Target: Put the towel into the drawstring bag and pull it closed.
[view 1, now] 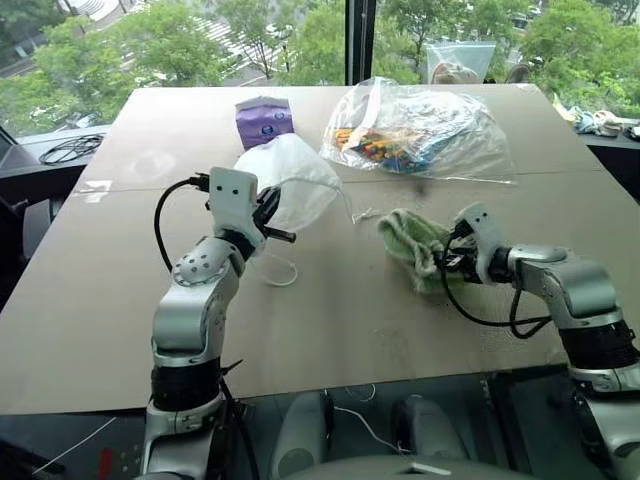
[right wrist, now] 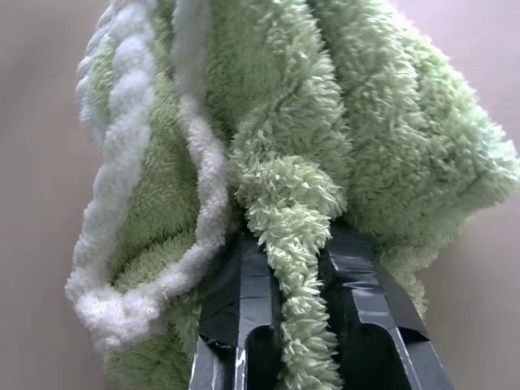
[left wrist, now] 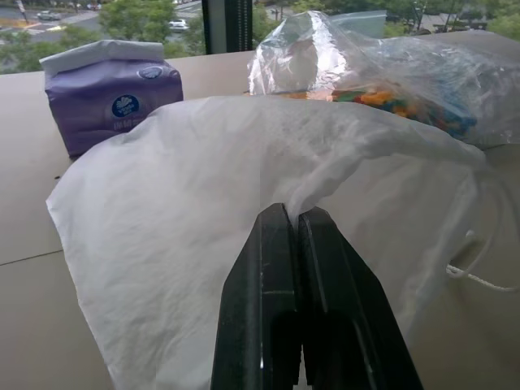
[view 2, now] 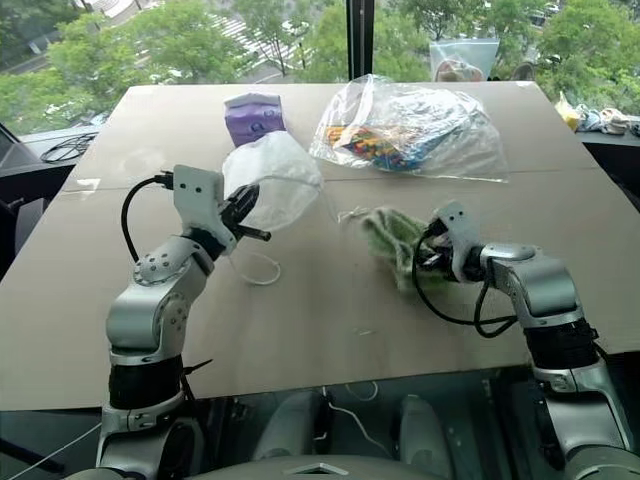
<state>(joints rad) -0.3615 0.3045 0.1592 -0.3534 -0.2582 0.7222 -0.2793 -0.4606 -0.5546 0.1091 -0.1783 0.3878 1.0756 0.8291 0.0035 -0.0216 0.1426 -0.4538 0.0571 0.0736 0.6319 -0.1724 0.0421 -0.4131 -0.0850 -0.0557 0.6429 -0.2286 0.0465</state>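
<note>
The white drawstring bag (view 1: 292, 180) hangs lifted off the brown table, its thin fabric pinched in my shut left gripper (view 1: 268, 213); in the left wrist view the black fingers (left wrist: 280, 268) press together on the cloth (left wrist: 244, 187). A white cord (view 1: 283, 272) trails from the bag down to the tabletop. To the right, the light green fluffy towel (view 1: 412, 243) is bunched up just above the table, and my right gripper (view 1: 447, 256) is shut on it. In the right wrist view a fold of towel (right wrist: 288, 211) sits squeezed between the fingers.
A small purple packet (view 1: 264, 121) stands at the back of the table (view 1: 120, 300). A large clear plastic bag of colourful items (view 1: 420, 135) lies at the back right. Cables lie off the table's left side (view 1: 70, 148).
</note>
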